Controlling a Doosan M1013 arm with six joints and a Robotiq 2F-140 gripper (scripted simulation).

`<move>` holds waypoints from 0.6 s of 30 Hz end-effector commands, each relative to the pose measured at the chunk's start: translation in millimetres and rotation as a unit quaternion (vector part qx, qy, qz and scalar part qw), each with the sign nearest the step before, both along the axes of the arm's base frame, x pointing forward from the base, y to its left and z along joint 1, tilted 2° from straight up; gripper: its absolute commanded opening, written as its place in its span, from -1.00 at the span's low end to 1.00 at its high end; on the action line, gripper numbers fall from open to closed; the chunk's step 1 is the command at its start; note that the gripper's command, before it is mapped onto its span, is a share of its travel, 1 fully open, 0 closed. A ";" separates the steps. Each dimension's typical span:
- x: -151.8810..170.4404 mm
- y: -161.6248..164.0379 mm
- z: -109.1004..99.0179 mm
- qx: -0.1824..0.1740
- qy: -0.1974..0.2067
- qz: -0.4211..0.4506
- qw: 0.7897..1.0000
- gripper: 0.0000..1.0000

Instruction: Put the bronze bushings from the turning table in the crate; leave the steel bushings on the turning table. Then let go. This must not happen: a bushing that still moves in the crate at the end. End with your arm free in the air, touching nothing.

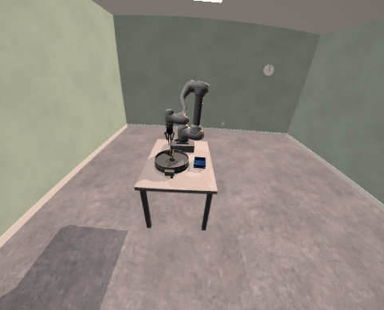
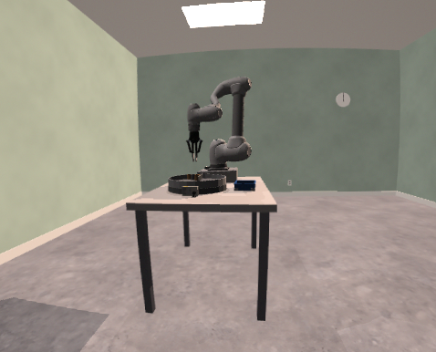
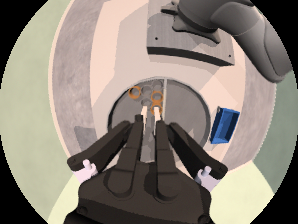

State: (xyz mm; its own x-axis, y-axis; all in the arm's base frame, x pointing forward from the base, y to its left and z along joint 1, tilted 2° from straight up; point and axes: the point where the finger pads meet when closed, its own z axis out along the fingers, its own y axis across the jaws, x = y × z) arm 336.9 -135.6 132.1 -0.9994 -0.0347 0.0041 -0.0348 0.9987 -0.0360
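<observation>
The end effector is held nearly shut, empty, above the turning table near the tabletop's left edge.

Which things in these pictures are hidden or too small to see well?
- Steel bushings: none told apart on the turning table; too small in wrist view, gripper fingers cover its middle.
- Bronze bushings: exact number unclear, small in wrist view, partly covered by gripper fingers.
- Crate inside: too small in top view, cut off by its wall in exterior view.

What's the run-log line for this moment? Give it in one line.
arm: above turning table | jaws: shut, holding nothing | bronze bushings: on turning table | crate: beside turning table
</observation>
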 end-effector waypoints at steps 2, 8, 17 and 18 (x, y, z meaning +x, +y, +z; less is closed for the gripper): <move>0.4 0.1 -0.9 0.000 0.000 -0.010 1.000 -0.81; 2.2 0.5 -5.4 0.000 -0.002 -0.056 0.998 -0.81; 7.1 2.6 -16.1 0.000 -0.006 -0.164 0.986 -0.81; 8.0 3.0 -18.0 0.000 -0.006 -0.183 0.983 -0.81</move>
State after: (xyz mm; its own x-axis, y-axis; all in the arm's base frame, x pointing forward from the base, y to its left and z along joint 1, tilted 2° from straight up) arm 341.9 -134.0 120.3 -0.9791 0.2034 -0.0057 0.2035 0.9786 -0.0296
